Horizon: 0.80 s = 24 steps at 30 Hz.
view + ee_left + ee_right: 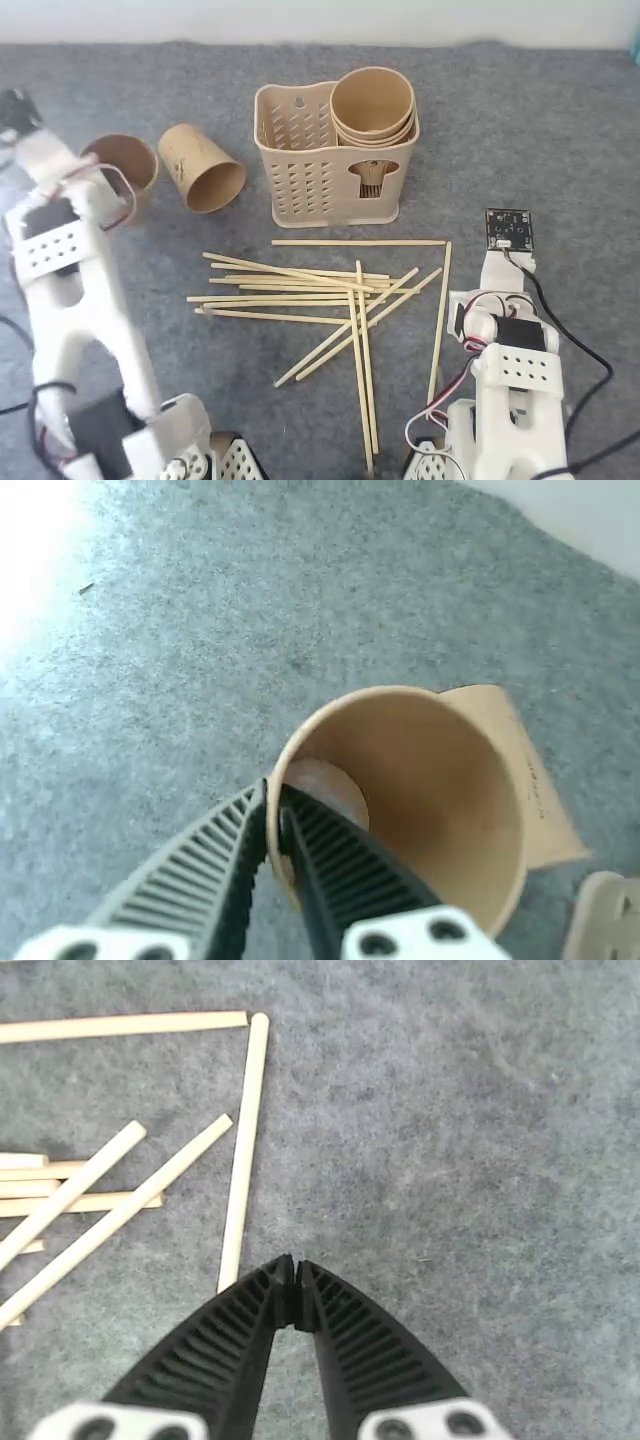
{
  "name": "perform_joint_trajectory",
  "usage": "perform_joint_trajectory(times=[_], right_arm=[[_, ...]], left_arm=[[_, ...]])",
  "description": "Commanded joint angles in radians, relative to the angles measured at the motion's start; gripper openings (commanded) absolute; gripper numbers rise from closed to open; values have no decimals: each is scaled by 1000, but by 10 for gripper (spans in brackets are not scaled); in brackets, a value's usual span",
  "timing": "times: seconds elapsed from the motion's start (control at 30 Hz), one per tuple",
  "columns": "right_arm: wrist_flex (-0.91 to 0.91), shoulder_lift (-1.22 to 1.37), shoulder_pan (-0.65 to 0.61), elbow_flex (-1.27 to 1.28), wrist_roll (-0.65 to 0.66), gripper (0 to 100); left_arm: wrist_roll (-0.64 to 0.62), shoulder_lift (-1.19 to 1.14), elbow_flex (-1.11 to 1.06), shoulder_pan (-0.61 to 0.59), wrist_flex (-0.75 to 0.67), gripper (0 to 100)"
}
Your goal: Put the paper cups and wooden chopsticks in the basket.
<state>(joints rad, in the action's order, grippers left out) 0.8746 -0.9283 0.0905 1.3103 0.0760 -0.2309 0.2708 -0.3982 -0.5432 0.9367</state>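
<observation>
Left hand [272, 825] clenched on rim of cup [128, 158], upper left of high view: cup-loading step. Next, judged: lift clear, carry to basket [300, 170]. Right hand [295, 1290] clenched, empty.

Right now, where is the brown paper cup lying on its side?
In the high view, the tipped brown paper cup lies between the beige plastic basket and the upright brown paper cup that the left hand pinches.

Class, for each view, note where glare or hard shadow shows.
Left wrist view: glare washes out a patch of grey mat, away from the paper cup that the left gripper pinches. High view: even light, no hard shadows. Right wrist view: even, no glare.
</observation>
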Motion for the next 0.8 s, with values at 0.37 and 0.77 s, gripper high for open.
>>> perform_joint_trajectory(times=[0.37,0.77], right_arm=[[-8,-24,-7,0,11,8],[-12,-24,-4,0,11,8]], left_arm=[[-282,77,768,270,652,12],[-578,75,940,643,542,12]])
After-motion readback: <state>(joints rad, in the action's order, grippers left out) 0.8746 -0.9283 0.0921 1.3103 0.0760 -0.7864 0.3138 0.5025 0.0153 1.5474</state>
